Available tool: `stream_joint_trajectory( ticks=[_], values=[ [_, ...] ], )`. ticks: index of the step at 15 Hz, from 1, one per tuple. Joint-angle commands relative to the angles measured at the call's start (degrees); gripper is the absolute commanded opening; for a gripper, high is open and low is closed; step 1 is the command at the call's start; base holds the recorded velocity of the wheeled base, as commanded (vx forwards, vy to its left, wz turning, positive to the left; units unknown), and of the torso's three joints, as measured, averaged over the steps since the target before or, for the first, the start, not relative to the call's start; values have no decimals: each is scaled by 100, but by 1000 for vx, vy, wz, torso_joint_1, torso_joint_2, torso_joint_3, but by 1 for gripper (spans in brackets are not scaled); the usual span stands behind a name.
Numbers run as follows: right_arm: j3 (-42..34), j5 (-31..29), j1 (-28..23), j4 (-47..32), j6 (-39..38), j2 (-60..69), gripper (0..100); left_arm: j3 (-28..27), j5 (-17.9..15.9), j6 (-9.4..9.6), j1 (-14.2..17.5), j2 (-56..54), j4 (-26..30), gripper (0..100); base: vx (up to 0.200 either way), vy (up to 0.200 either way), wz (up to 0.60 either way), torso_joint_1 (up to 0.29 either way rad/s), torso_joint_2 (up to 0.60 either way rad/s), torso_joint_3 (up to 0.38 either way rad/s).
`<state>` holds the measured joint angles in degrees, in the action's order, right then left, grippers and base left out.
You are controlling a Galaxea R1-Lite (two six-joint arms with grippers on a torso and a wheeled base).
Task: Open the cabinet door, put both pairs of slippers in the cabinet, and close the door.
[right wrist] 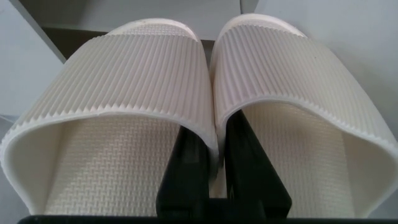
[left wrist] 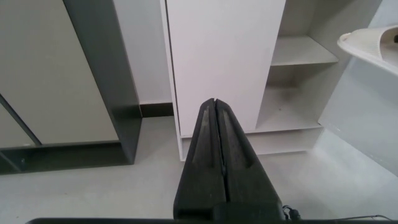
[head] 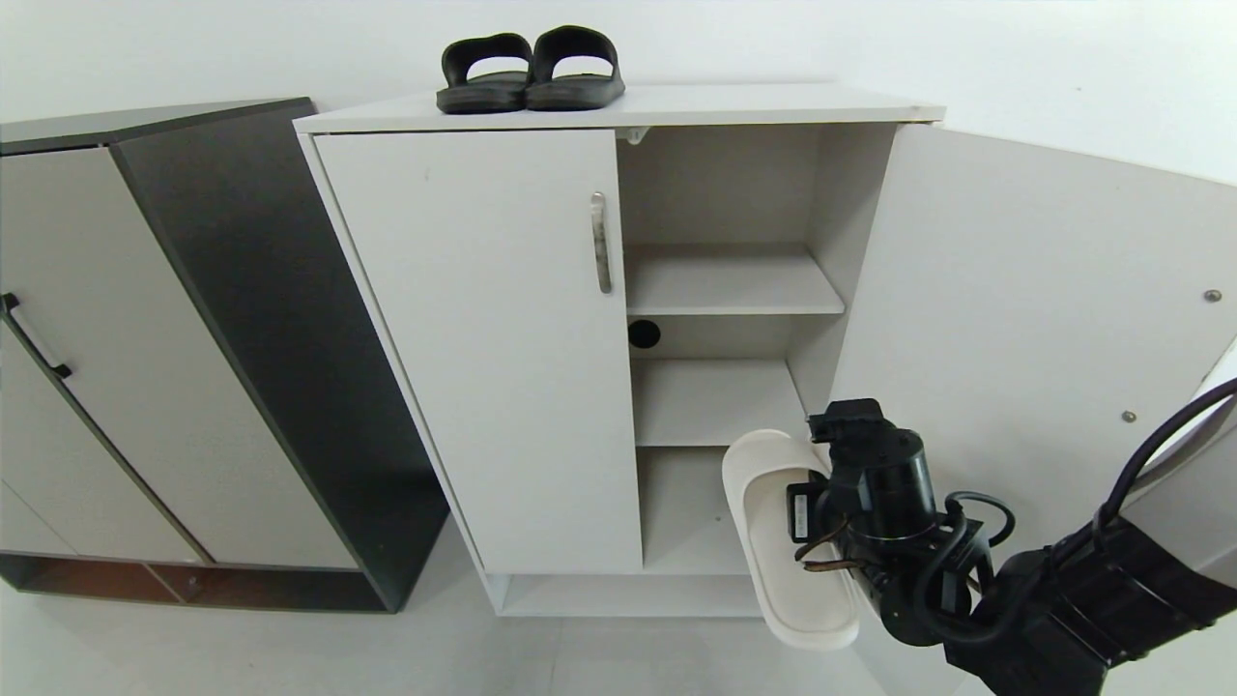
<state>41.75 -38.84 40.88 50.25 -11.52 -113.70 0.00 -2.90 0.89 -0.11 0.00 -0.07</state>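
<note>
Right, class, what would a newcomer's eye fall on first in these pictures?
The pair of cream ribbed rubber slippers, clamped in the right pincer, hangs in front of the white wooden cabinet, whose right door stands open. Next comes the pair of black rubber slippers, sitting side by side on the cabinet's top.

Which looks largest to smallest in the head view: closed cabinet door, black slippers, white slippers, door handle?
1. closed cabinet door
2. white slippers and black slippers: about alike, and the white pair sits nearer the camera, so unranked
3. door handle
</note>
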Motion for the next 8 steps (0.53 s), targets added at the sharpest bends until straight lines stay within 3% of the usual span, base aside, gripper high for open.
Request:
stream_joint_trajectory(
  ticks=[1,5,8],
  values=[
    [0,-1,-1,2,1,23,0,0,0,-1,2,9,-1,0,0,0,0,0,0,0],
    [149,61,509,20,185,164,0,0,0,-1,-7,9,-1,0,0,0,0,0,0,0],
    [615,236,492,55,141,-346,0,0,0,-1,-7,9,-1,0,0,0,0,0,0,0]
  ],
)
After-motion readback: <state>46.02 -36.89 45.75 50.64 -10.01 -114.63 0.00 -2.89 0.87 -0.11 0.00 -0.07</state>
